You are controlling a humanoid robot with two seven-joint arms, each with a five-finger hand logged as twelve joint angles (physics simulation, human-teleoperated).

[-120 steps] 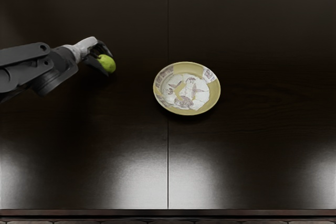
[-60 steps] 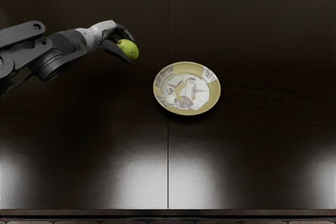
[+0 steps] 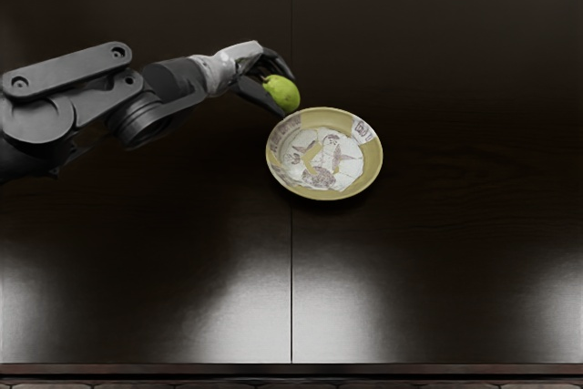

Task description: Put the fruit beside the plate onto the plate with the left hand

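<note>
The dark glossy wooden counter [image 3: 437, 271] fills nearly the whole view, with a thin straight seam [image 3: 291, 298] running from its far edge to its near edge and passing under the left side of the plate. The grey and black left arm [image 3: 91, 102] comes in from the left and stretches toward the plate's far left side. The round ochre-rimmed ceramic plate [image 3: 373, 158] lies flat near the counter's middle; its pale centre bears a painted bird-like figure, and small dark patches near its far right rim are too blurred to read as writing. The left robot hand [image 3: 248, 68] has its dark fingers curled around the yellow-green pear-shaped fruit [image 3: 282, 92], pinching it. The fruit shows just at the plate's far left rim, outside its pale centre.
</note>
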